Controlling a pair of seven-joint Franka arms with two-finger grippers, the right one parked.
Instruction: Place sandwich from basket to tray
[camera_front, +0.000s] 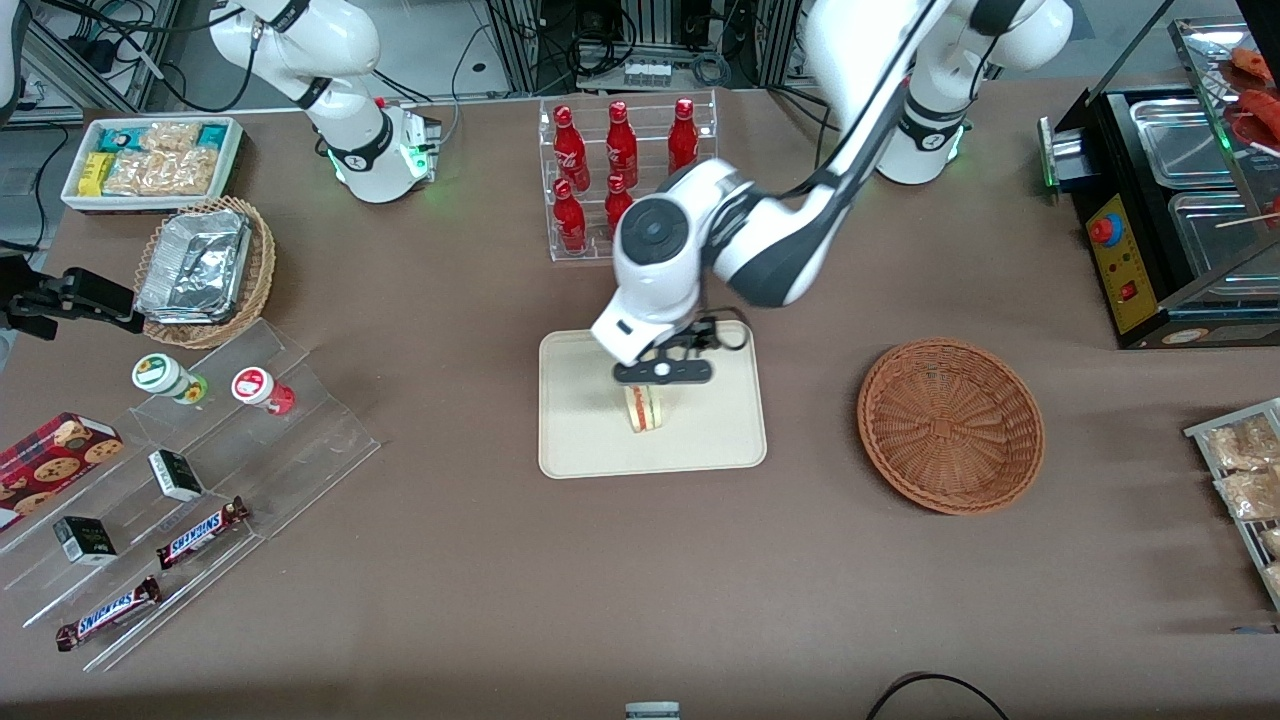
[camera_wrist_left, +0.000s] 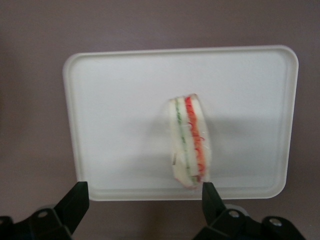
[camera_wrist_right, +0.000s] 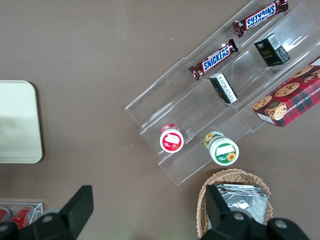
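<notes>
We see the sandwich (camera_front: 647, 407) resting on the tray (camera_front: 590, 440), standing on one edge so that its orange-red and green filling layers face upward. It sits near the middle of the tray's width, roughly midway along the tray's length, and its pale bread touches the cream floor of the tray inside the raised rim.

The gripper (camera_front: 662, 385) hangs directly above the sandwich. In the left wrist view its two black fingers (camera_wrist_left: 75, 202) stand wide apart, one on each flank of the sandwich (camera_wrist_left: 190, 142), and neither touches it, so we read the gripper as spread open with nothing in its hold. The same view shows the tray (camera_wrist_left: 120, 100) lying flat on the brown surface (camera_front: 500, 580), with bare tray floor all around the sandwich.

The basket (camera_front: 950, 424), a round reddish-brown wicker bowl, sits on the surface well apart from the tray, toward the working arm's end, and we see nothing in it.

Farther from the front camera than the tray stands a clear rack of red bottles (camera_front: 622, 165). Toward the parked arm's end lie a tan wicker basket of foil containers (camera_front: 205, 270) and a stepped clear display with Snickers bars (camera_front: 200, 532).
</notes>
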